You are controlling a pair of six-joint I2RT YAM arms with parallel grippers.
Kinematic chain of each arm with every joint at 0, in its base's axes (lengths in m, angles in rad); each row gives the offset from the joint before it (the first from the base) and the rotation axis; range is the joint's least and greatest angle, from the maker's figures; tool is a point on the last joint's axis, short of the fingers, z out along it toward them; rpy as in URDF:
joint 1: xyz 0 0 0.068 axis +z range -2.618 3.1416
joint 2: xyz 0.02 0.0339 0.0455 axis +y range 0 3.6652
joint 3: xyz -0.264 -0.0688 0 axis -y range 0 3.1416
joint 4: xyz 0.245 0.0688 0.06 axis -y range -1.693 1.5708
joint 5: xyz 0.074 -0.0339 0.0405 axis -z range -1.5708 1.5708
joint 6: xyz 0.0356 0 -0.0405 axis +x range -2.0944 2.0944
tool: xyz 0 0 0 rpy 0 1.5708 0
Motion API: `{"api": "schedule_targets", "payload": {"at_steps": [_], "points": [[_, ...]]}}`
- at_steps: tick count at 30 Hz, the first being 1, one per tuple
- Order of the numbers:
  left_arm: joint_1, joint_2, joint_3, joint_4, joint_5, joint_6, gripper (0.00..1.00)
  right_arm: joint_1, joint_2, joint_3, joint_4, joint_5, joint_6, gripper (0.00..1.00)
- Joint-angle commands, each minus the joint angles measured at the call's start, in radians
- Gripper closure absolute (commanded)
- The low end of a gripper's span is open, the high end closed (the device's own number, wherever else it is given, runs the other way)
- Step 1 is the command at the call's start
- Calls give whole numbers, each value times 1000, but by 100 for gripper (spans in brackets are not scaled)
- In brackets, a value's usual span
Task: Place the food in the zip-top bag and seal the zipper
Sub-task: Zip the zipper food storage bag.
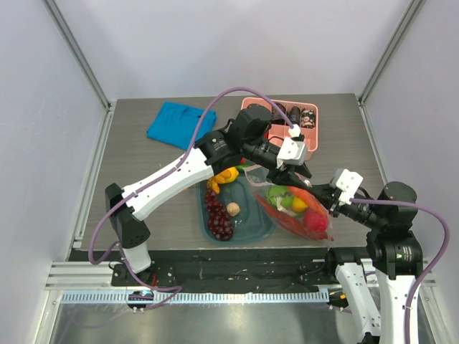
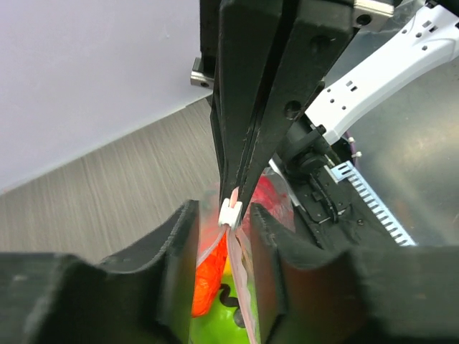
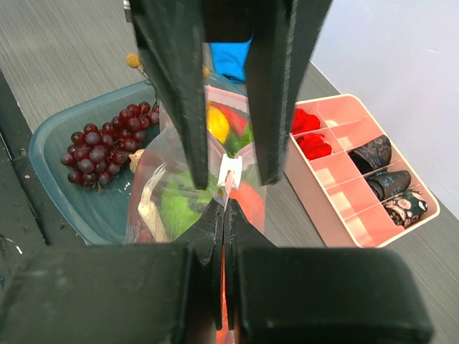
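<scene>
Right gripper (image 3: 224,209) is clamping the zipper (image 2: 233,251). Left gripper (image 2: 224,212) is straddling it, jaws apart. The zip-top bag (image 1: 297,213) is standing mouth-up beside the teal tub (image 1: 252,223), food (image 1: 300,203) inside, both grippers meeting at one spot on its zipper.

Robotics laboratory test cell: a grey wood-grain tabletop (image 1: 125,161) walled by plain pale panels (image 1: 229,43) in metal framing (image 1: 79,50). A white left arm (image 1: 168,179) and right arm (image 1: 391,251) are bolted beside a slotted rail (image 1: 215,295) — purple cabling (image 1: 237,89) trails exposed — and plastic toy food (image 1: 315,218) serves as props.
</scene>
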Motion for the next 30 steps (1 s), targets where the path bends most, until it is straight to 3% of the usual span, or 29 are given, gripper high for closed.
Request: {"api": "schedule_targets", "payload": {"at_steps": [1,5,8,30], "points": [[-3,-5,29,-8,16,-8,69,4,-2,53,64,-5,-6,99],[2,-23,-5,-34,2,29,87,4,-13,54,67,12,0,99],[11,-38,-42,-43,-11,47,93,2,-16,57,75,18,8,99],[121,-87,-175,-180,-52,162,93,2,-30,71,84,64,14,99]]}}
